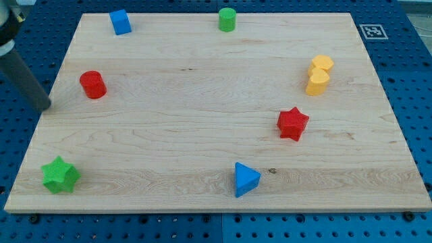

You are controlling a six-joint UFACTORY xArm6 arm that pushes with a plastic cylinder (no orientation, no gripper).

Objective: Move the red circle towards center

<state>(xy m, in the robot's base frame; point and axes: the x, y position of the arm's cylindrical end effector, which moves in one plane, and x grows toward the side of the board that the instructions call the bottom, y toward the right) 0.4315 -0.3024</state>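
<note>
Red circle (93, 84) sits upper left of the frame on the wooden board (202, 115), well apart from board centre. My tip (47, 106) is at the board's left edge, near the circle, to its lower left, not touching. No pincer on this rig, just a rod, so nothing to open, close or grasp.

Handling guess: small rigid cylinder, light, flat base, should slide easily on smooth wood; round side may let it roll off the tip if pushed off-axis. Contact its left side, push toward the frame's right and slightly down.

Others: blue block (120, 21) top left, green cylinder (227, 19) top centre, two yellow blocks (318, 74) touching at right, red star (292, 123), blue triangle (246, 179), green star (60, 175) lower left.

Writing: none readable; black-and-white marker tag (371, 31) upper right.
</note>
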